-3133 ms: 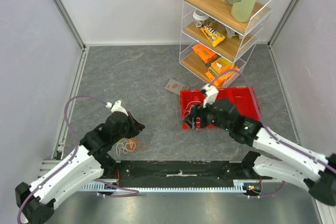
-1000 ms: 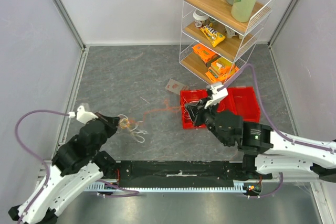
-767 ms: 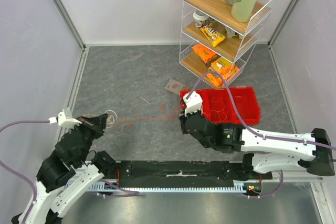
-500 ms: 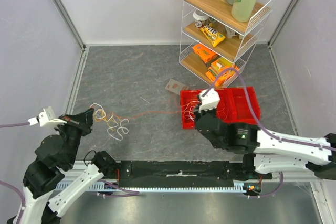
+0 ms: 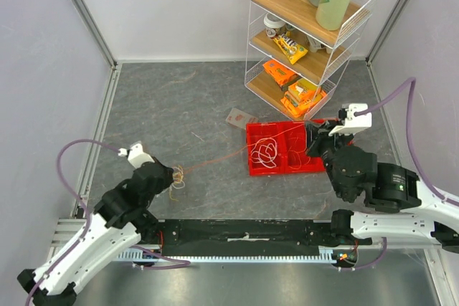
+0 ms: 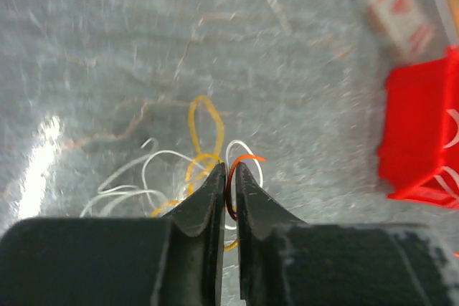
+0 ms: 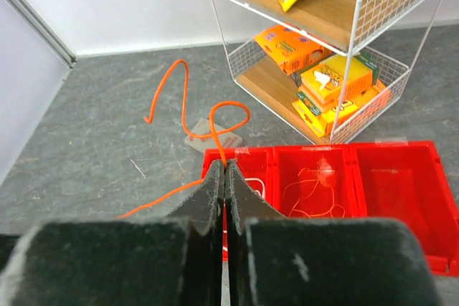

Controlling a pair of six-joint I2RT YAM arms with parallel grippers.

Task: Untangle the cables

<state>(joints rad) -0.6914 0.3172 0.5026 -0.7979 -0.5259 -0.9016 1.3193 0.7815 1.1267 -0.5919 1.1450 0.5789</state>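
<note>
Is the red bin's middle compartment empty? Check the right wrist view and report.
No, thin orange cable loops lie in the middle compartment of the red bin.

**Orange wire pinched at the fingertips**

The left gripper (image 6: pixel 231 170) has its two dark fingers drawn almost together, and a thin orange wire (image 6: pixel 246 158) curls up out of the narrow slit between the tips. Beneath them the other cables (image 6: pixel 203 116) hang above the grey table (image 6: pixel 107 48): yellow loops crossing white ones. A red bin (image 6: pixel 423 127) sits at the right edge. A blurred white-and-red packet (image 6: pixel 401 12) lies beyond it.
</note>
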